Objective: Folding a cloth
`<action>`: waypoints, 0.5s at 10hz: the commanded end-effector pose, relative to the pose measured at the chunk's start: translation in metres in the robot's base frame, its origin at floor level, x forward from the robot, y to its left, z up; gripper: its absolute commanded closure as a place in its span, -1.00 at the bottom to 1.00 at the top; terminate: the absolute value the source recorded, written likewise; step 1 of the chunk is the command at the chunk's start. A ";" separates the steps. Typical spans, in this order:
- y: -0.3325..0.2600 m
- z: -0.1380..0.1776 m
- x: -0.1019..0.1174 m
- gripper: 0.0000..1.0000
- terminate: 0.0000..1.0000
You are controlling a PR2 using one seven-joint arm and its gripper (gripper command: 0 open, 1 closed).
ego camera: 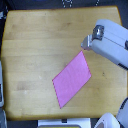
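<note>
Exterior view: pink cloth (pixel 72 78) flat on wooden table (pixel 35 45), near middle, toward view's right. Fully spread — no fold yet. Gripper (pixel 85 45) just above cloth's top corner, at its tip. Open or closed — cannot tell, too blurry. Likely first step: grab corner. Next: pinch it, lift, carry across to far corner.

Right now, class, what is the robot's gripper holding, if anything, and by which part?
Nothing yet. The gripper sits at the top corner of the cloth, which lies flat on the table, but the blurred exterior view does not show whether its fingers are open or closed.
</note>
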 end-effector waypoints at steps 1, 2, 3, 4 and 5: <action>0.024 -0.050 -0.039 -1.00 -1.00; 0.024 -0.057 -0.042 -1.00 -1.00; 0.024 -0.068 -0.048 -1.00 -1.00; 0.024 -0.073 -0.049 -1.00 -1.00; 0.020 -0.082 -0.050 -1.00 -1.00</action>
